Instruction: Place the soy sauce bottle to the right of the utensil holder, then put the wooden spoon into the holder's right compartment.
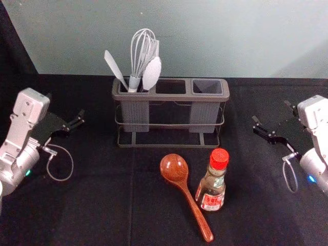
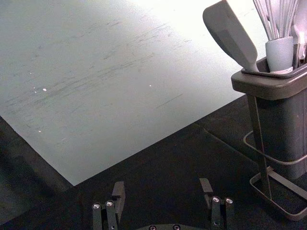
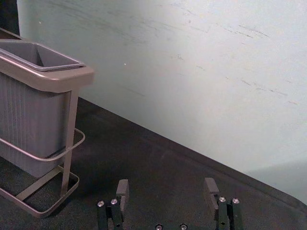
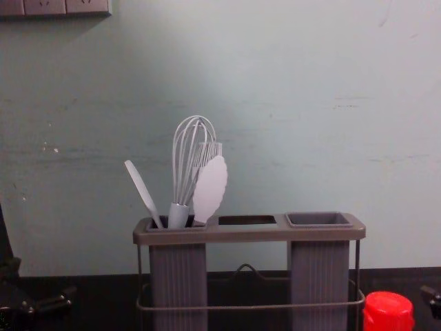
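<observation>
Left tool (image 1: 65, 106): open, empty, a gap left of the utensil holder (image 1: 171, 97)
Surface (image 1: 92, 205) edge: we see it behind the holder
Spoon (image 1: 174, 168): before the holder
Bottle (image 1: 212, 190): before its right end
Right tool (image 1: 270, 112): open, empty, a gap right of both

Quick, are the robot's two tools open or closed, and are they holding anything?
Left tool: open, holding nothing, left of the utensil holder.
Right tool: open, holding nothing, right of the holder.
</observation>
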